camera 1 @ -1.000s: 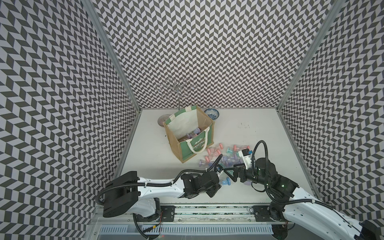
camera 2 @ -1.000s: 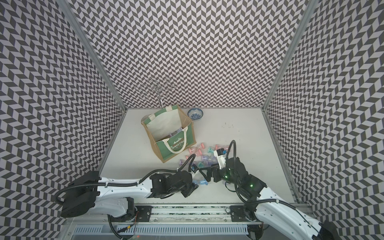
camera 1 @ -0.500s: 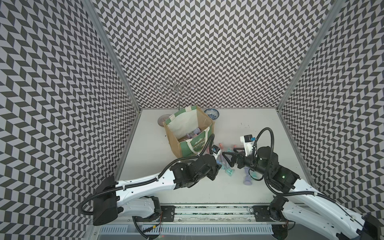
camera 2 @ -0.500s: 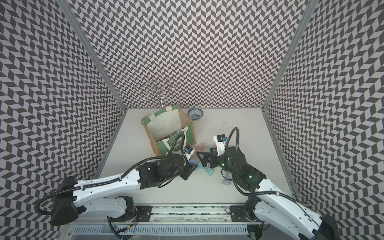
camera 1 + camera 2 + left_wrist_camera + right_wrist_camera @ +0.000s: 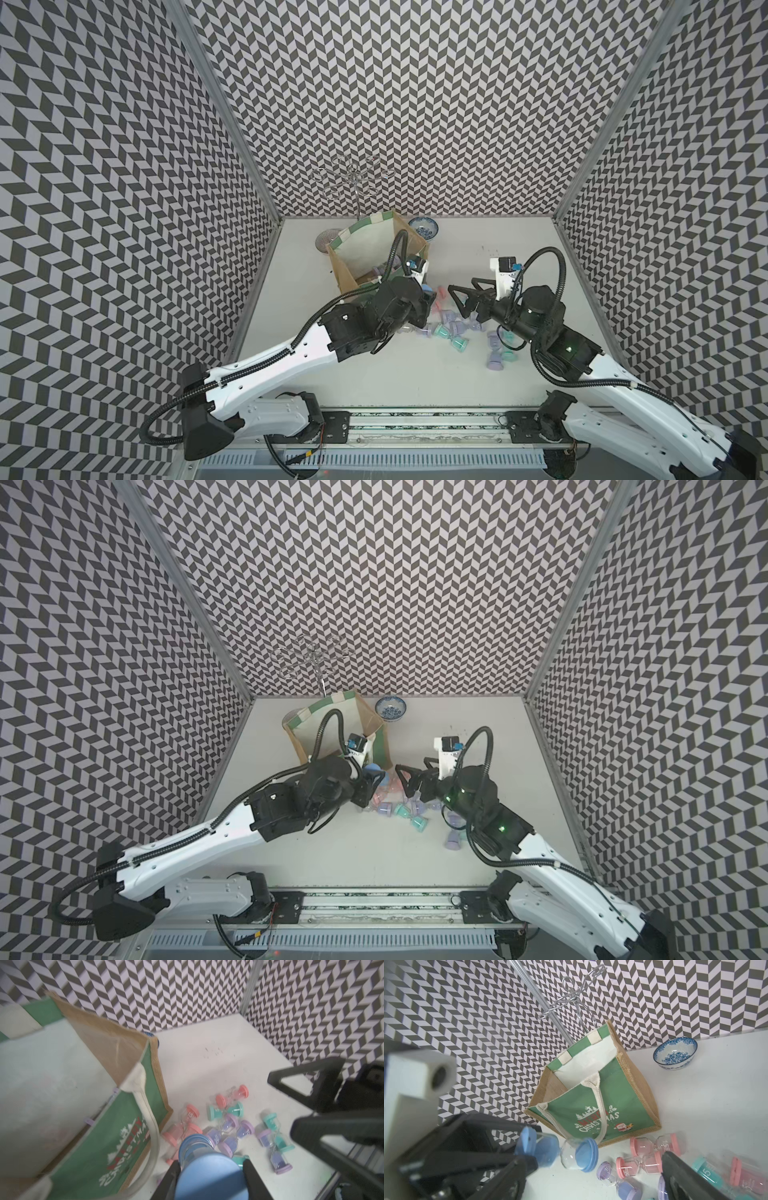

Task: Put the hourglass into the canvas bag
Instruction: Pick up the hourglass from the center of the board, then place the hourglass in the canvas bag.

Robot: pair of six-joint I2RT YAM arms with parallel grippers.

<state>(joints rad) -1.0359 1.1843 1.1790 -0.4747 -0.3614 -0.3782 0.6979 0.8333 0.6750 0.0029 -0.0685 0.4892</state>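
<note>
A blue hourglass (image 5: 204,1159) is clamped by one end cap in my left gripper (image 5: 209,1169), which is shut on it. It hangs above the table beside the front corner of the canvas bag (image 5: 124,1136), outside the rim. In both top views the left gripper (image 5: 428,297) (image 5: 376,781) is next to the bag (image 5: 409,237) (image 5: 370,723). The bag stands upright with its mouth open, and its green lettered panel (image 5: 591,1101) faces the arms. My right gripper (image 5: 457,301) (image 5: 402,780) (image 5: 591,1184) is open and empty, facing the held hourglass (image 5: 556,1153).
Several loose pink, purple and teal hourglasses (image 5: 457,328) (image 5: 399,810) (image 5: 643,1159) lie on the table below both grippers. A blue-and-white bowl (image 5: 424,227) (image 5: 675,1055) sits to the right of the bag. Another bowl (image 5: 326,239) and a wire stand (image 5: 353,183) are behind it.
The left jaws closed on the blue hourglass near the table's front and carried it up toward the bag. The right gripper moved back alongside, still open.
</note>
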